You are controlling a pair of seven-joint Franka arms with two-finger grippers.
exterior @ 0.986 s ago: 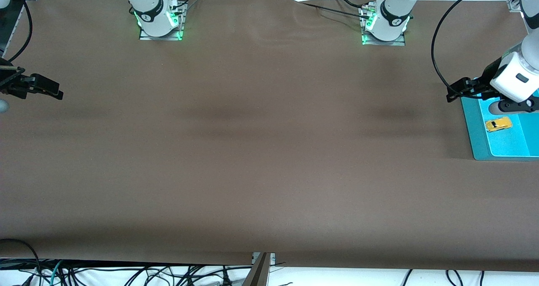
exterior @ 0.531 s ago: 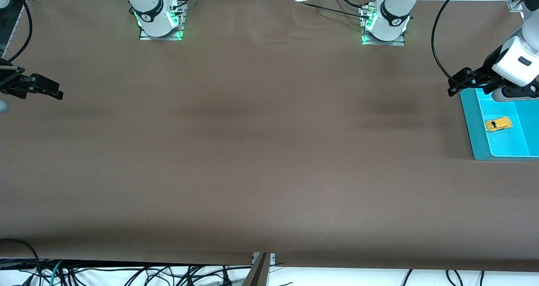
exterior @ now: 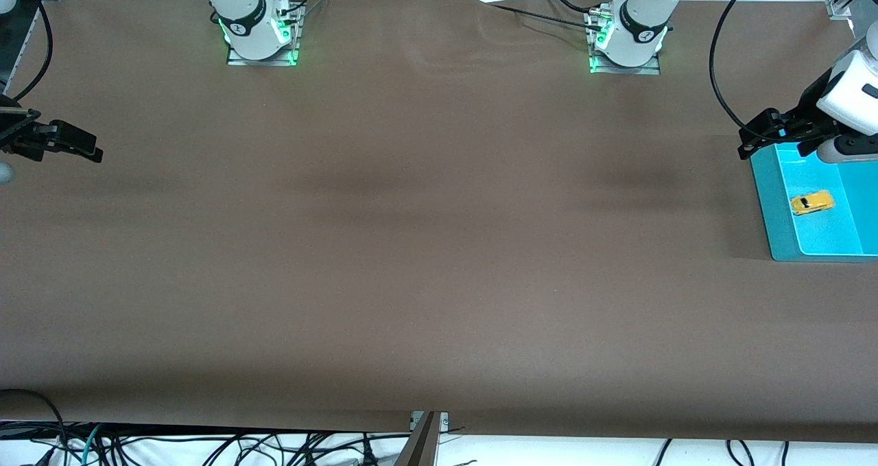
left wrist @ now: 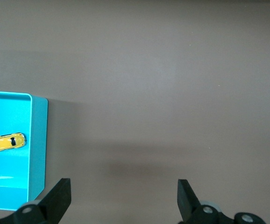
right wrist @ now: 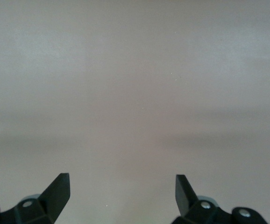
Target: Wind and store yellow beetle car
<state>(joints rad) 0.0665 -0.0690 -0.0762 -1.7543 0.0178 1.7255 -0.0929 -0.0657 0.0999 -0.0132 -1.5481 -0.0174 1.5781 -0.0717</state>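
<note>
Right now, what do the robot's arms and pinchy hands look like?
Both arms are smooth white with black bands and green lights at their bases. The left gripper and right gripper are black, each with two wedge-shaped fingers. A black cable loops by the left arm.

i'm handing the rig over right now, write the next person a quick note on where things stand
Left pincer: open, empty, over the tray's corner at the left arm's end of the table.
Right pincer: open, empty, waiting over the right arm's end of the table.
Car: lies in the tray, upright on its wheels, touched by neither pincer.
Done: the car is stored in the tray. Whether it was wound cannot be told from the views.
Left: nothing visible apart from parking the left arm, unless winding needs checking.
</note>
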